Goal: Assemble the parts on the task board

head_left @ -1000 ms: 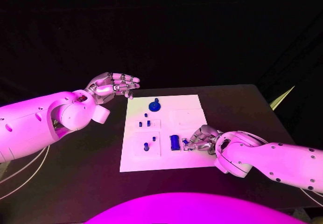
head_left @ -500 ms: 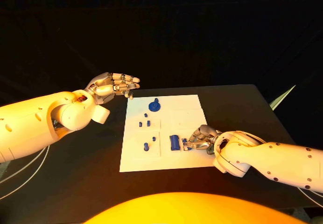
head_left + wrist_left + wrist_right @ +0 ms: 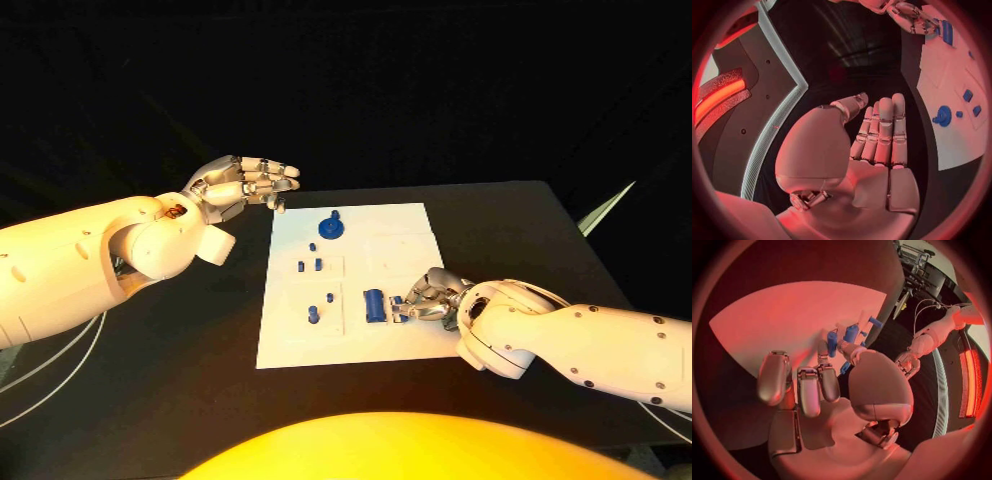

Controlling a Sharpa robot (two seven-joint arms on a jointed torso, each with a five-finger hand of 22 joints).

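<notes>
You have the task board (image 3: 361, 330), a flat white rectangular plate with a matte face, lying in the middle of the black table (image 3: 534, 225). Your left hand (image 3: 242, 183) hovers off the board's far left corner, above the table; it holds nothing, and in the left wrist view (image 3: 879, 145) its silver segmented fingers lie straight, side by side, with the thumb standing apart. Your right hand (image 3: 430, 297) sits low over the board's near right part, fingers curled toward a blue block (image 3: 375, 304), an upright oblong piece just beside its fingertips. In the right wrist view (image 3: 826, 385) the thumb tip and one fingertip meet at a small blue part (image 3: 849, 335), and it appears pinched there, though you cannot tell exactly how firmly. Further along the board you see a round blue knob (image 3: 332, 228) with a short stem rising from a disc, near the far edge. Between it and the block lie two small blue pegs (image 3: 309, 265) side by side, and nearer you a slim blue pin (image 3: 313, 314) stands in a shallow square recess. The pieces look like smooth moulded plastic.
</notes>
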